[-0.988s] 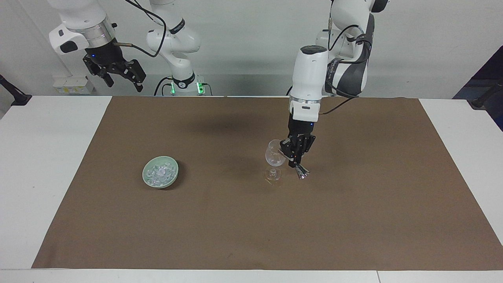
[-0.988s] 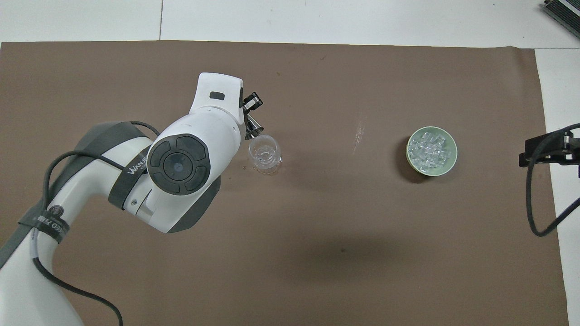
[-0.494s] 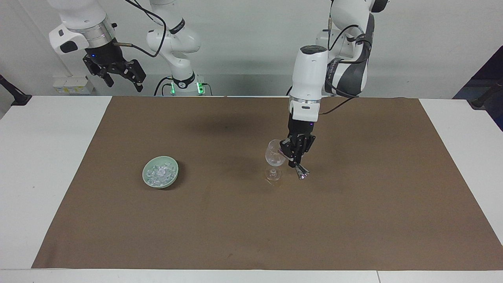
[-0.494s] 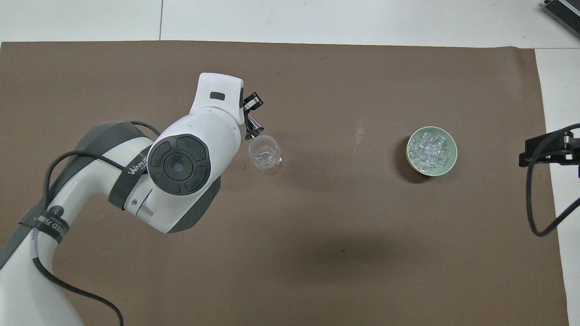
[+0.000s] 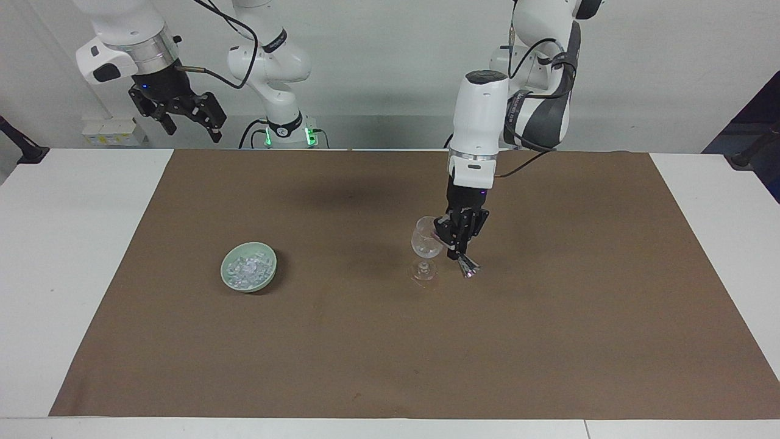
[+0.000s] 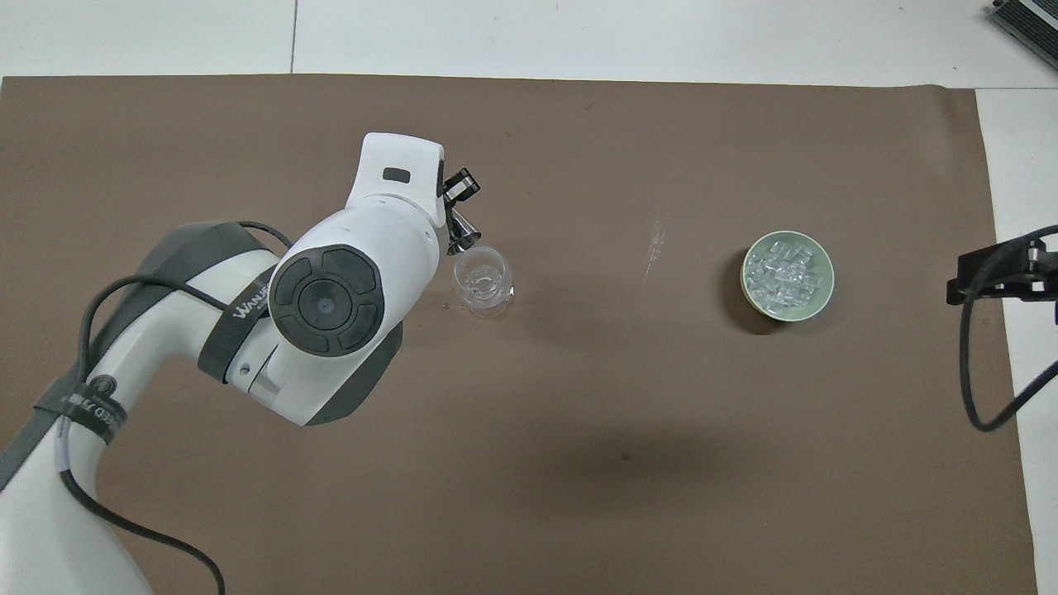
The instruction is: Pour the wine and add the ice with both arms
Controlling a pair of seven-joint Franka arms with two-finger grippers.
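Note:
My left gripper (image 5: 458,241) is shut on a small silver jigger (image 5: 467,267) and holds it tilted, its upper end at the rim of the clear stemmed glass (image 5: 425,245). The glass stands upright on the brown mat. In the overhead view the jigger (image 6: 463,235) shows beside the glass (image 6: 482,279), and the arm hides most of the gripper. The ice (image 5: 247,268) is a glittery heap in a pale green bowl (image 5: 268,275) toward the right arm's end, also seen from overhead (image 6: 785,273). My right gripper (image 5: 186,119) is open and empty, and waits high above the table's edge.
A brown mat (image 5: 390,366) covers most of the white table (image 5: 61,274). A black cable (image 6: 979,364) hangs from the right arm at that end of the table. No wine bottle is in view.

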